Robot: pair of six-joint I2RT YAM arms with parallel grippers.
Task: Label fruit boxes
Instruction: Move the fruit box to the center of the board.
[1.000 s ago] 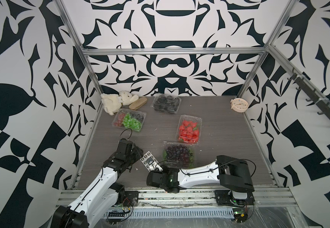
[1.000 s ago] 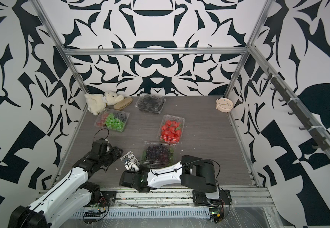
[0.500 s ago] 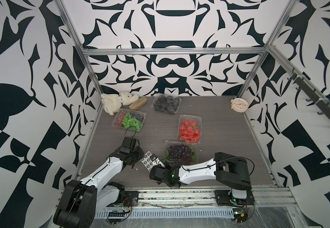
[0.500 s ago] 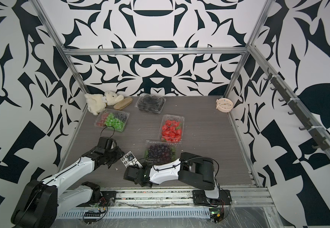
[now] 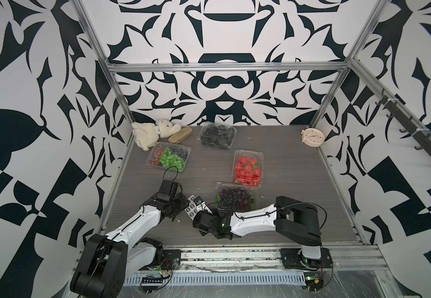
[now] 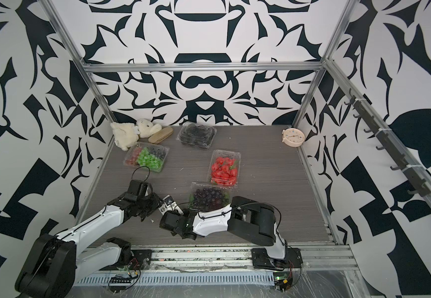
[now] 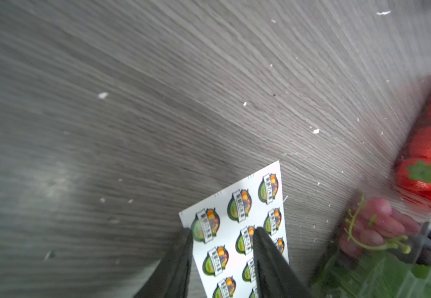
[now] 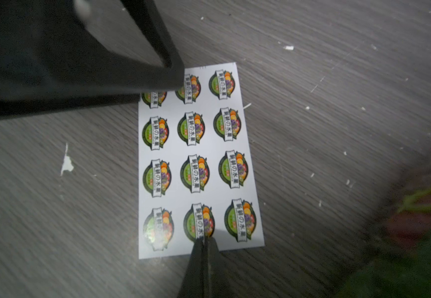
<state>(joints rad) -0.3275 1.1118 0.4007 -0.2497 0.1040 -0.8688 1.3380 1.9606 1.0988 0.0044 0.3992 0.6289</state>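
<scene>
Twelve stickers on sheet read 新鮮の水果; left gripper, jaws apart, moved onto sheet; right gripper stays clenched.

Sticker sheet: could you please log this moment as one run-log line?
phase: at sticker sheet | left gripper: open, over one end | right gripper: shut, tips at a sticker at opposite end | fruit boxes: none held

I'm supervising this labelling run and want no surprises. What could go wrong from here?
1. The sticker sheet lies flat on the table. The left arm has its jaws open over one end, so if the right arm, jaws shut at the other end, pulls, the whole sheet may lift instead of a sticker.
2. The grape box sits close beside the right arm, so a swing might nudge it.
</scene>
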